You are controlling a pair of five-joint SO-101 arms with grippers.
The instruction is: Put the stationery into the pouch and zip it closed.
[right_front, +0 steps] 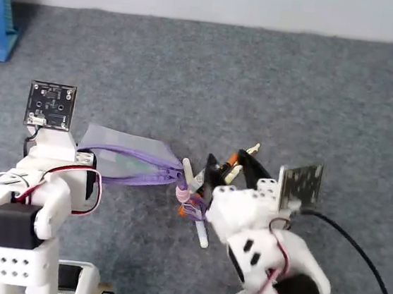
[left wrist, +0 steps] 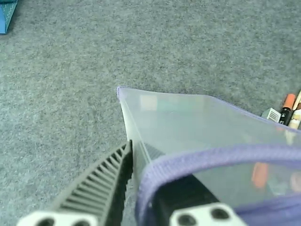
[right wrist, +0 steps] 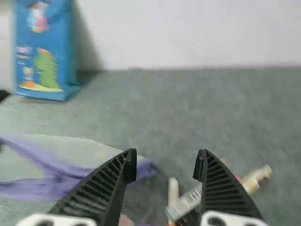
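The translucent, purple-zipped pouch (right_front: 128, 155) lies centre-left on the carpet (right_front: 260, 83), its left end clamped by the left gripper (left wrist: 133, 149). The right gripper (right wrist: 164, 162), jaws apart, sits over the pens (right_front: 231, 165) at the pouch's right end.

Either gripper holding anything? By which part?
Left gripper grips the pouch by its wall at the purple-edged opening's end. Right gripper is open, holding nothing.
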